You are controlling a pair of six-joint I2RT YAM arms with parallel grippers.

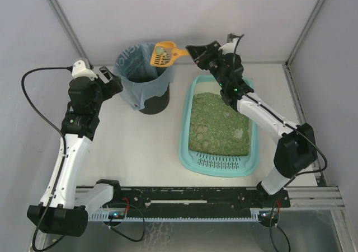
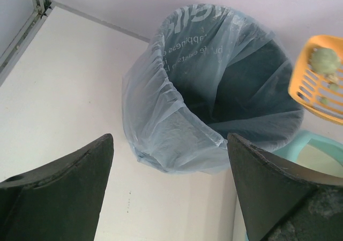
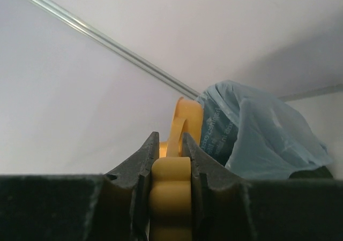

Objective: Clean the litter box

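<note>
The white worktop (image 1: 145, 151) carries all items. The litter box (image 1: 185, 145) lies flat on its right half, just right of the bin and under the right arm's forearm. Its long axis runs from the near edge toward the back wall, skewed slightly. The slotted grille (image 1: 221, 161) is at the end that points to the arm bases; the opposite end points to the back wall. Green litter (image 1: 218, 123) covers the floor of the tray from the grille to just short of the far end. The round black bin (image 1: 158, 104) stands upright near the back wall, left of the tray, lined with a blue bag (image 1: 130, 89) folded over its rim; the top view shows a small gap between bin and tray. The left pincer (image 2: 169, 198) sits just beside the bin's left side, its jaws wide apart and holding nothing. The right pincer (image 1: 192, 51) is raised beyond the tray's far end, jaws clamped on the handle of the orange scoop (image 1: 164, 54). The scoop head is over the far right part of the bin's rim. Pale green clumps (image 2: 325, 61) lie in the scoop head
</note>
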